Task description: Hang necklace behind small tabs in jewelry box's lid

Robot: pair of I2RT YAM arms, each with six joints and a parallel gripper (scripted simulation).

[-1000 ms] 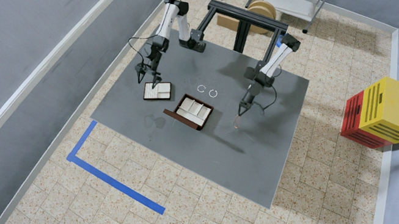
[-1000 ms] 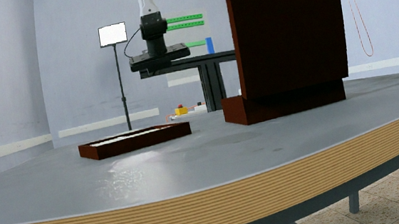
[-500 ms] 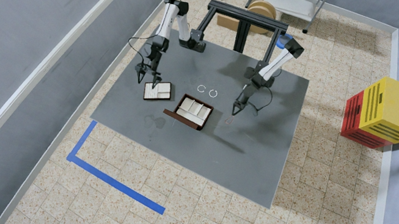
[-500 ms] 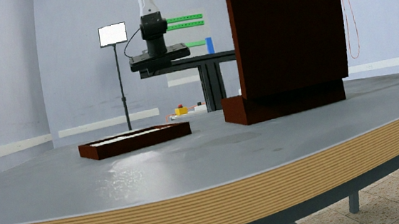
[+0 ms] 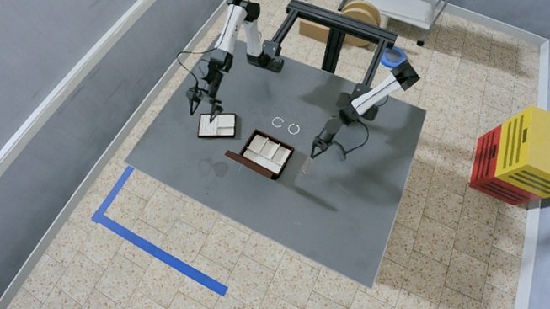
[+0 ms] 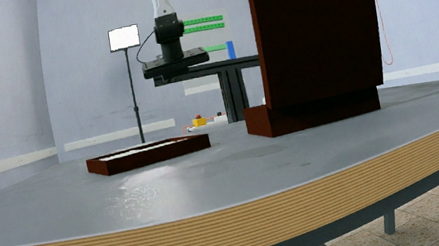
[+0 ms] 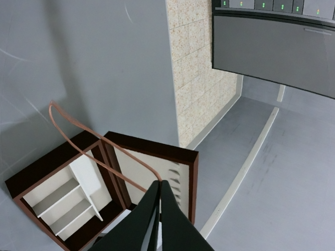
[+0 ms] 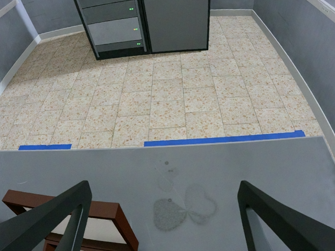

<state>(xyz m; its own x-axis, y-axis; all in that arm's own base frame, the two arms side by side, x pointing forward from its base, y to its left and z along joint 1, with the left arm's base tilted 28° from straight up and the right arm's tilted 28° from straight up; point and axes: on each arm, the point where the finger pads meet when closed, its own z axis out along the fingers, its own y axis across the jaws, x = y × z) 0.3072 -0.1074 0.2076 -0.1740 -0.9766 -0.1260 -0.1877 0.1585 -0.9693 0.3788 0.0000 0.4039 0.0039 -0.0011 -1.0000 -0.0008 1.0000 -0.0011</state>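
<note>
Our left claw (image 5: 312,156) (image 7: 161,187) is pinched closed on the necklace (image 5: 306,165) (image 6: 388,56) (image 7: 81,126), which dangles below it; our right claw (image 5: 201,117) (image 8: 163,189) is wide open, empty.

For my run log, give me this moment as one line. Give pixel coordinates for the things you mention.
left gripper (image 5: 312,156) (image 7: 160,182): shut on necklace (image 5: 306,165) (image 6: 390,56) (image 7: 98,162) | right gripper (image 5: 201,117) (image 8: 164,182): open | jewelry box (image 5: 291,152) (image 6: 323,115) (image 7: 20,198): lid up | hanging: not done
</note>
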